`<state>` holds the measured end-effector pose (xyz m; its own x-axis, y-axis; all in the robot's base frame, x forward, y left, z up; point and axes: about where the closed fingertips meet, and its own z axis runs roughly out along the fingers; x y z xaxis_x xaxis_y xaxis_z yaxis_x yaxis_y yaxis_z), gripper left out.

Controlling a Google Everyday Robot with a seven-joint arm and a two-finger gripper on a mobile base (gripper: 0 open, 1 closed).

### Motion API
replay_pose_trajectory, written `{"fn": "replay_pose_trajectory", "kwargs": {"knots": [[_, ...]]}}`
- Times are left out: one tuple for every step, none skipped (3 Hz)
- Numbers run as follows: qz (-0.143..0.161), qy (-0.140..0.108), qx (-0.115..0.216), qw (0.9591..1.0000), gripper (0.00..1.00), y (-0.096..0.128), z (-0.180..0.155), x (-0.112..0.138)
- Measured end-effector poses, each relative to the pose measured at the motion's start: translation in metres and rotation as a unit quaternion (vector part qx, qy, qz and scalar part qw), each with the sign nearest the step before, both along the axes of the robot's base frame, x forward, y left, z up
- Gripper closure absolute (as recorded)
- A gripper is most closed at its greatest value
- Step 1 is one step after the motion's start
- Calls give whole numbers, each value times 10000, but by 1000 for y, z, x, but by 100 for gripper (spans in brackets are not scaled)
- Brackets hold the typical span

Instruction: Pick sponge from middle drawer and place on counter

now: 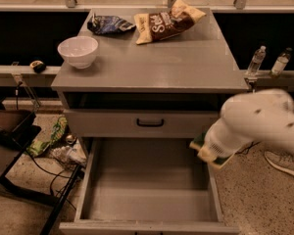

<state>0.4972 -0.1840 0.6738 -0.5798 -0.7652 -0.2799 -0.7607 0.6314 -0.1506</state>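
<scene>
one bowl (78, 51), two bags (169, 21) (109, 24), two bottles (255, 60) (281, 62), one sponge (199, 143), gripper (211, 153) above drawer (147, 180)
</scene>
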Motion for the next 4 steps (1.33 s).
{"fn": "replay_pose_trajectory", "kwargs": {"knots": [[-402,-126,-92,9991,100,-42,76,28],[-727,-232,-260,9967,100,-62,152,53],[-956,-383,-471,9936,100,-58,226,72],[-1041,-564,-548,9915,100,-43,262,105]]}}
